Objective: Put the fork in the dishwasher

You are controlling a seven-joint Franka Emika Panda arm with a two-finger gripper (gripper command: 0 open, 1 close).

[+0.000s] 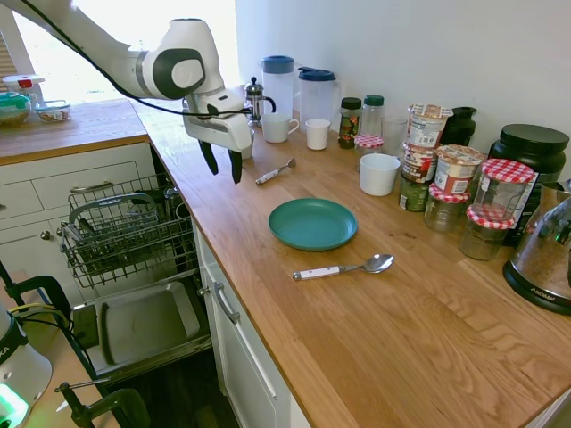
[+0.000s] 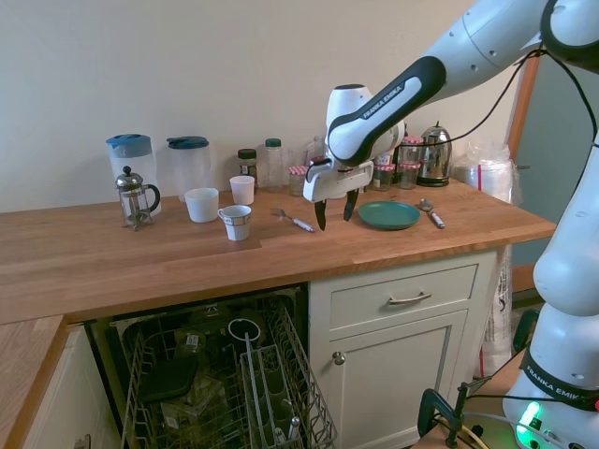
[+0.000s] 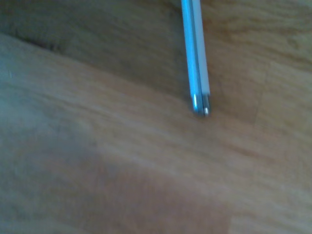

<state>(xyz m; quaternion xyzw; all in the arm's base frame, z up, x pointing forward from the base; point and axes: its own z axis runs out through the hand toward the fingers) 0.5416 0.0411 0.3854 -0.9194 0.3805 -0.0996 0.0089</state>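
The fork (image 1: pixel 275 171) lies flat on the wooden counter, white handle toward the counter's front edge, tines toward the cups; it also shows as the fork (image 2: pixel 293 220). My gripper (image 1: pixel 223 166) hangs open and empty a little above the counter, just beside the fork's handle end and apart from it; the gripper (image 2: pixel 335 210) points straight down. The wrist view shows the fork's white handle end (image 3: pixel 197 63), blurred, over the wood. The dishwasher (image 1: pixel 125 234) stands open below the counter, its wire rack (image 2: pixel 220 379) pulled out and its door (image 1: pixel 143 323) folded down.
A teal plate (image 1: pixel 312 223) and a white-handled spoon (image 1: pixel 343 267) lie on the counter. White cups (image 1: pixel 241 143), a French press (image 1: pixel 256 101), two jugs (image 1: pixel 318 94), jars (image 1: pixel 455 178) and a kettle (image 1: pixel 546 254) line the back wall. White drawers (image 2: pixel 398 299) sit beside the dishwasher.
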